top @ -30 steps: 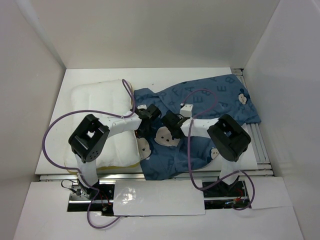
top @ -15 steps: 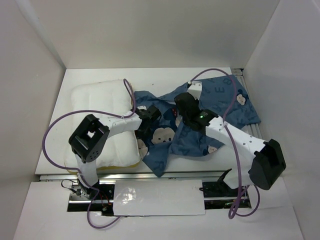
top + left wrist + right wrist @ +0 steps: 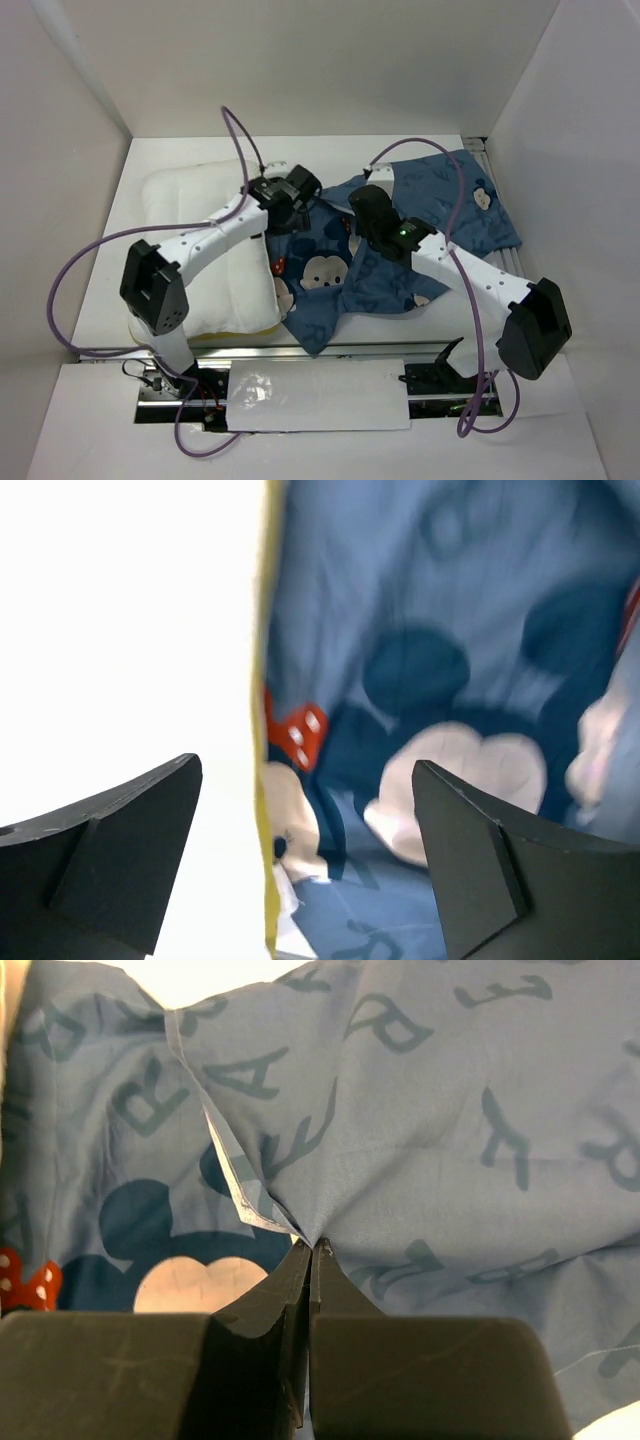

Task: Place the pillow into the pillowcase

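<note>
Right of the pillow (image 3: 200,250), touching its long edge, the pillowcase (image 3: 430,215) lies crumpled and bunched on the table (image 3: 180,155), one printed mouse face (image 3: 320,268) turned up just beside the cushion. The pillow itself rests flat and wholly outside the cloth: no corner of it shows inside the sack, so the real work of the task is not yet done. What has been won, judging by the wrist views, is a hold on the fabric. The right gripper (image 3: 313,1247), well to the right of the pillow, is clenched tight on a pinched fold of the blue cloth, close to a stitched hem (image 3: 228,1175) that may be the rim of the opening, though I cannot tell for certain. The left gripper (image 3: 305,770) hangs over the far right corner of the pillow with its jaws spread wide and nothing between them; below it the pale yellow trim (image 3: 262,810) marks the line where cushion meets cloth. This looks like the stage of finding and spreading the mouth of the sack, one side taken and the other not. Left to do, as I judge it: seize the opposite lip, hold the mouth open, then draw the case over the pillow or push the pillow in until the whole cushion is covered.
</note>
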You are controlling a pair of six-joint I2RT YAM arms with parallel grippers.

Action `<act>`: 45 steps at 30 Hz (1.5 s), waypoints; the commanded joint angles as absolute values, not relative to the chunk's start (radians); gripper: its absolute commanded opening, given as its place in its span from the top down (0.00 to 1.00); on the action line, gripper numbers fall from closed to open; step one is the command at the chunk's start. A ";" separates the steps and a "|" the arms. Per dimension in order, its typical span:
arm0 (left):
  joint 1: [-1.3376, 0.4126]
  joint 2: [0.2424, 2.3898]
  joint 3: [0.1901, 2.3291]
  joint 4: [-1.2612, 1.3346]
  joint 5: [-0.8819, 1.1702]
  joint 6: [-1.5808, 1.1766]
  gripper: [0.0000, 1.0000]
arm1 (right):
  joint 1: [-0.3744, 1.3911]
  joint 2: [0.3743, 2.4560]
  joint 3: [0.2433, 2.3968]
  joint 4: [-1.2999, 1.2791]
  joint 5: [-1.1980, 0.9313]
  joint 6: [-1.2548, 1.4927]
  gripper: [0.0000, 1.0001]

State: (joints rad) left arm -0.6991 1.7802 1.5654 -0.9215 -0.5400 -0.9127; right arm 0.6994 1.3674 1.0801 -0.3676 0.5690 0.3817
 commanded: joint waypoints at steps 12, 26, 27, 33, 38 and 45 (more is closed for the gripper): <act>-0.238 2.087 1.830 -0.614 -0.503 -0.509 0.00 | 0.684 1.347 1.026 -0.316 0.523 0.328 1.00; -0.135 2.105 1.662 -0.271 -0.034 -0.269 1.00 | 0.684 1.347 1.025 -0.316 0.523 0.319 1.00; -0.121 2.051 1.631 -0.237 -0.034 -0.256 1.00 | 0.684 1.347 1.025 -0.316 0.523 0.319 1.00; -0.155 1.626 1.454 -0.182 -0.018 -0.219 1.00 | 0.661 1.325 1.025 -0.307 0.526 0.354 1.00; -0.375 1.439 1.219 -0.183 -0.128 -0.288 1.00 | 0.650 1.295 1.015 -0.288 0.499 0.390 1.00; -0.634 1.350 0.975 -0.154 -0.121 -0.356 1.00 | 0.650 1.255 1.015 -0.279 0.498 0.399 1.00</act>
